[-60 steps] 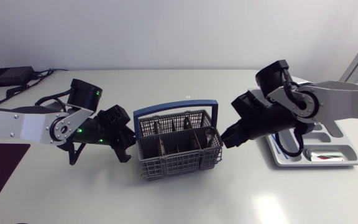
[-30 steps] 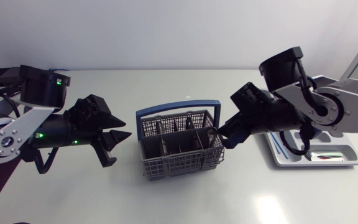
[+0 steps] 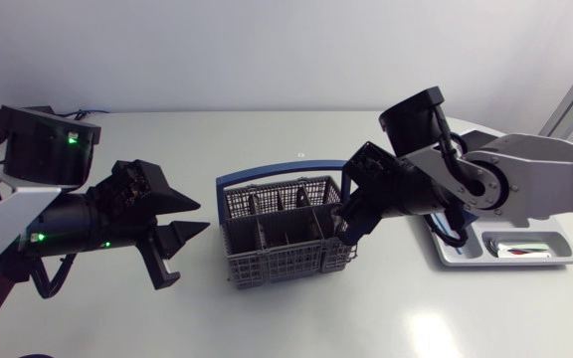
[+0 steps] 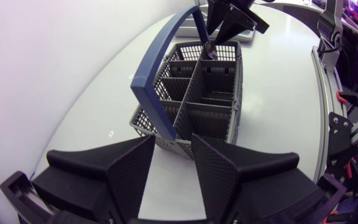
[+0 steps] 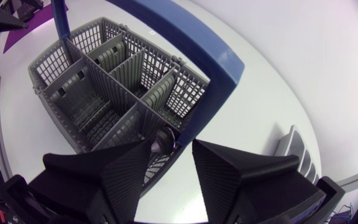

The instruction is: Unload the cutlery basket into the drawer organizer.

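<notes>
The grey cutlery basket (image 3: 277, 247) with a blue handle (image 3: 282, 180) stands mid-table. My left gripper (image 3: 182, 246) hangs open a short way off its left end, with nothing between the fingers; the left wrist view shows the basket (image 4: 197, 99) ahead of it (image 4: 171, 168). At the basket's right end is my right gripper (image 3: 344, 221), also open. In the right wrist view its fingers (image 5: 166, 168) straddle the dark rounded end of a cutlery piece (image 5: 163, 140) that sticks up from the corner compartment, with gaps on both sides. The other compartments (image 5: 98, 93) look bare.
The grey drawer organizer (image 3: 555, 261) lies at the right, partly under my right arm, with several thin coloured pieces in a front compartment. A purple mat (image 5: 27, 28) lies beyond the basket's left end.
My left gripper has drawn back leftward from the basket's left end and risen. My right gripper has moved left over the basket's right end, and its fingers have parted.
</notes>
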Available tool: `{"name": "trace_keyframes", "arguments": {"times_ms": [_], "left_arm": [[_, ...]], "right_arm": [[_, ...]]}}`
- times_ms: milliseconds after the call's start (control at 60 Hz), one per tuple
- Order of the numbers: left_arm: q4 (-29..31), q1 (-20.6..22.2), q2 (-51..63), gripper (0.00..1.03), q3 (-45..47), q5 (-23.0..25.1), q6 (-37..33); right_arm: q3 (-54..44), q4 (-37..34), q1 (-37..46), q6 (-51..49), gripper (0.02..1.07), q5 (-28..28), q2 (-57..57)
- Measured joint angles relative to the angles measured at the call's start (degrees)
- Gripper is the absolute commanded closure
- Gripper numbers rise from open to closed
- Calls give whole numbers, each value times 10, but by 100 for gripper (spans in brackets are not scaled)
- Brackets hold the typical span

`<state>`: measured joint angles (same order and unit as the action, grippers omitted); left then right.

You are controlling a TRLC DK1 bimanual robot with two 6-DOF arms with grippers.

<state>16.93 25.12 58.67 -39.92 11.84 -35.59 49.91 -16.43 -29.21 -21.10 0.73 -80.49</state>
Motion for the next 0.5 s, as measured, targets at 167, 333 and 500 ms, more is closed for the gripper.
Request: {"name": "trace_keyframes", "arguments": {"times_ms": [167,333,500], "left_arm": [[2,13,-2,59,2,-4,0],[2,16,-2,59,3,-4,0],[2,18,-1,59,3,-10,0]], "right_arm": [[3,0,-7,0,56,-7,-8],[3,-3,-20,0,56,-29,-8],[3,-25,-40,0,56,-40,3]]}}
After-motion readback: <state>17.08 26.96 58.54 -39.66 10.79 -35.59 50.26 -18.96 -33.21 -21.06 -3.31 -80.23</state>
